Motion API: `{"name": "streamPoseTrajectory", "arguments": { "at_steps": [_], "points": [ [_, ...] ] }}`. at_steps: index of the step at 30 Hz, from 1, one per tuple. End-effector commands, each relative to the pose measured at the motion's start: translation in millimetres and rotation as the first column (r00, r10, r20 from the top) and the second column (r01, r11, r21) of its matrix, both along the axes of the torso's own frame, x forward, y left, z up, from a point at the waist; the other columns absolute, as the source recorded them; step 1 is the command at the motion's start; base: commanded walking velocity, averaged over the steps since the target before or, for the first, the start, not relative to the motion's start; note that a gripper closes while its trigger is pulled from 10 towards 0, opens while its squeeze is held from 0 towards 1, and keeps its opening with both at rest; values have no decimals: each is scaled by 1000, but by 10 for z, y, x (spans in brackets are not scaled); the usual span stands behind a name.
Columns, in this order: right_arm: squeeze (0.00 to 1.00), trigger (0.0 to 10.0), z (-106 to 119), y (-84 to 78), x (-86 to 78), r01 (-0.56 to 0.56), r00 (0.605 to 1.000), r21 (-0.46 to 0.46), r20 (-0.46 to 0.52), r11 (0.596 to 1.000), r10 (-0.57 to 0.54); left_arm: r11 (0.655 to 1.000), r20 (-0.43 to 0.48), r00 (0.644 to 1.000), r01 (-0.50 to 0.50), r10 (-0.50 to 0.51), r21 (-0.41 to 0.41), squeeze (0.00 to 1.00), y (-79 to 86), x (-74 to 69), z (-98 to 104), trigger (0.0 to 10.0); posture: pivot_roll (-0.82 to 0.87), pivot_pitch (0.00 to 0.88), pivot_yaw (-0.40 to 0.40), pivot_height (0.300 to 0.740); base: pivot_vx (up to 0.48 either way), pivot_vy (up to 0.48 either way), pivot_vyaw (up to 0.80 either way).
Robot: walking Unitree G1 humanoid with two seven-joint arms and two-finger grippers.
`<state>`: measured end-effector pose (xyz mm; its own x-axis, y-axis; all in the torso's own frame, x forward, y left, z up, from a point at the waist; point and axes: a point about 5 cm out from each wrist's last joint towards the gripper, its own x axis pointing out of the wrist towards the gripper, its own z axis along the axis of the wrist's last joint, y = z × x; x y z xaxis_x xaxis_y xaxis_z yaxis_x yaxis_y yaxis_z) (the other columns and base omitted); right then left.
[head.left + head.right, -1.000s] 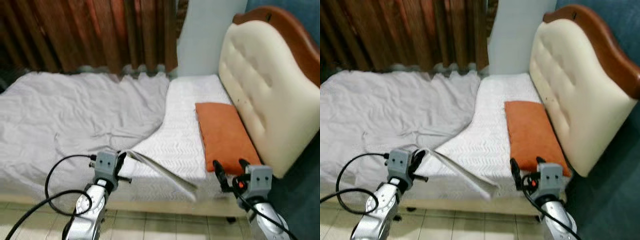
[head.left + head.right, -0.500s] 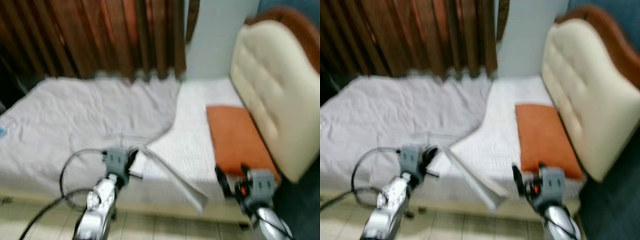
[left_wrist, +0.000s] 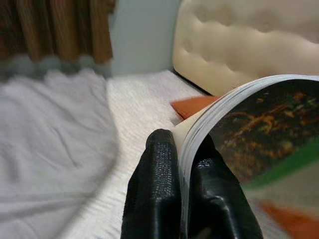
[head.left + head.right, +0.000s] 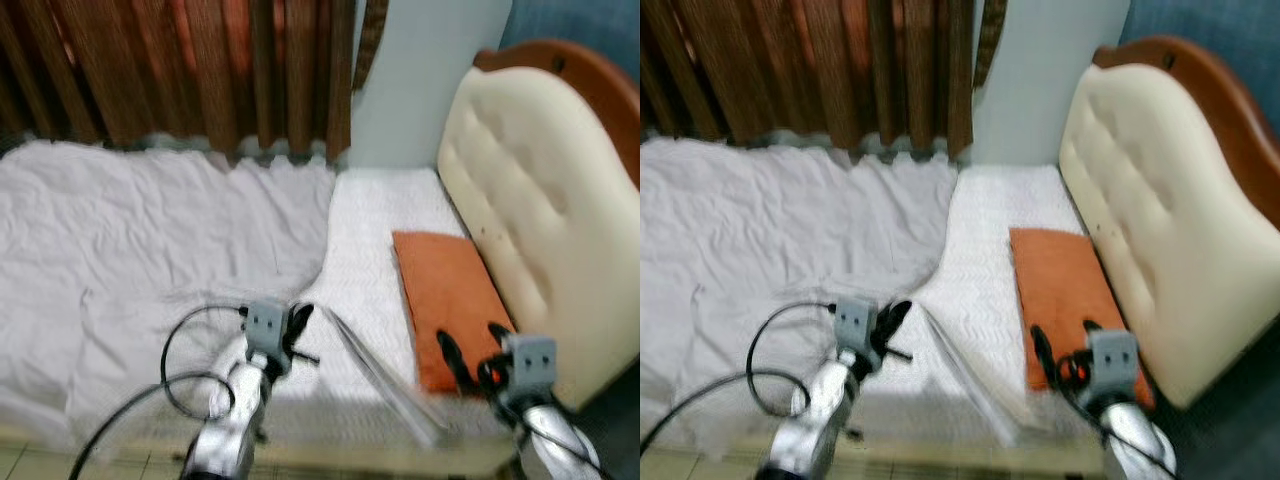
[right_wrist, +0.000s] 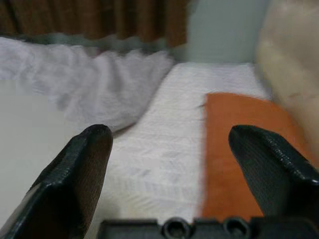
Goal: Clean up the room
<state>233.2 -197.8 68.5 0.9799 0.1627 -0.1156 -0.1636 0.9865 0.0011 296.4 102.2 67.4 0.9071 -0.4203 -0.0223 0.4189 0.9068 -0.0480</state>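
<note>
My left gripper point(image 4: 299, 321) is shut on a thin magazine point(image 4: 385, 376), held over the near part of the bed point(image 4: 150, 230). In the left wrist view the black fingers point(image 3: 159, 184) pinch the magazine's point(image 3: 254, 144) curved pages, whose cover shows dark and green print. My right gripper point(image 4: 470, 350) stands open with nothing between its fingers, just over the near end of an orange pillow point(image 4: 440, 285). The right wrist view has the wide-spread fingertips point(image 5: 79, 164) framing the orange pillow point(image 5: 239, 144) and the white mattress cover point(image 5: 169, 144).
A grey rumpled sheet point(image 4: 110, 250) covers the bed's left part. A cream padded headboard point(image 4: 530, 220) with a brown wooden rim rises on the right. Brown curtains point(image 4: 180, 70) hang behind the bed. A black cable point(image 4: 185, 370) loops beside my left arm.
The camera has come closer to the bed and the floor strip has almost gone from view. Both grippers now reach over the mattress, the left still shut on the magazine.
</note>
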Motion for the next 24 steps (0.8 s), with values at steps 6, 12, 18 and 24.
{"name": "streamPoseTrajectory", "arguments": {
  "at_steps": [6,12,18,24],
  "points": [
    [0,10000,-49,-38,-16,13,1000,-16,-15,1000,-13,999,25,1000,-16,17,-32,0,12,81,74,10000,-168,15,-13,740,447,0,0],
    [0,10000,-69,-45,-49,6,1000,-14,-25,1000,-6,998,15,1000,-25,26,-63,0,-10,99,86,10000,-170,23,-16,740,447,0,0],
    [0,10000,-65,-33,-114,-11,1000,-18,-30,1000,10,996,-38,998,-43,40,-78,0,-93,141,36,10000,-182,63,-13,740,356,0,0],
    [0,10000,8,-75,-399,-27,997,-42,-75,999,24,948,-333,942,-79,-29,-307,0,-555,337,-10,10000,-261,224,-52,740,0,0,0]
  ]
}}
